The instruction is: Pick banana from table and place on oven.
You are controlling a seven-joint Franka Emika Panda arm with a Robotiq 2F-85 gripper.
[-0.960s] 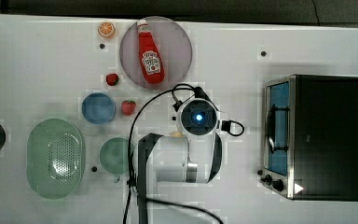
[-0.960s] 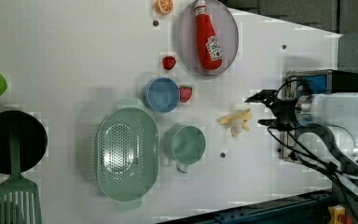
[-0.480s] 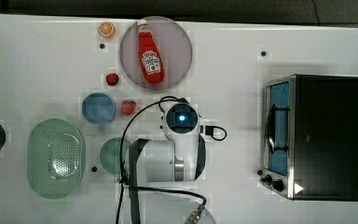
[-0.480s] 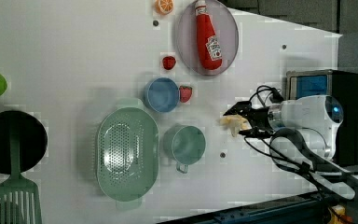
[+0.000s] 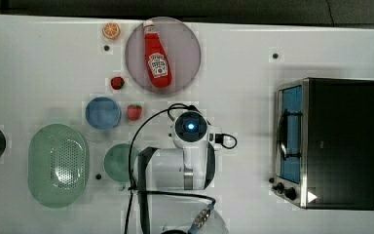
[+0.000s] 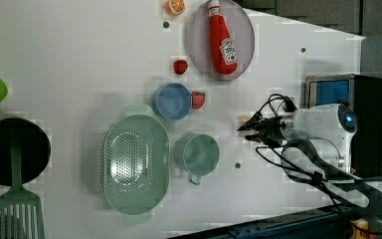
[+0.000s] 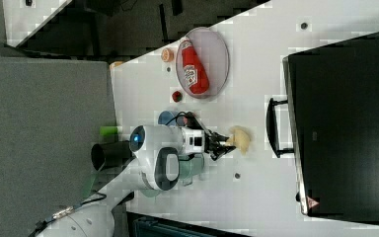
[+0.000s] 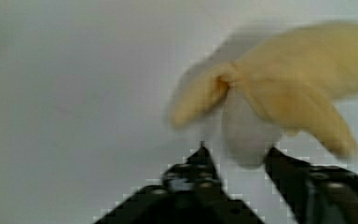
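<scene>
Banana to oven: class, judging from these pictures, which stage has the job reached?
Done: the gripper has come down to the banana on the table. In hand: its fingertips sit either side of the banana's pale end, apparently closing on it; a firm hold cannot be confirmed. Left: lifting the banana and setting it on the oven, whose black top is bare.

The arm reaches out low over the table (image 5: 253,58), forearm near level in the left and right views. In the top view the white wrist with its lit blue ring sits over the hand, with a black cable looping round the wrist. The hand (image 7: 223,143) points at the table. In the wrist view the hand's (image 8: 235,156) black fingers (image 8: 193,163) stand apart, either side of the banana's (image 8: 261,100) pale tip, close against it.
</scene>
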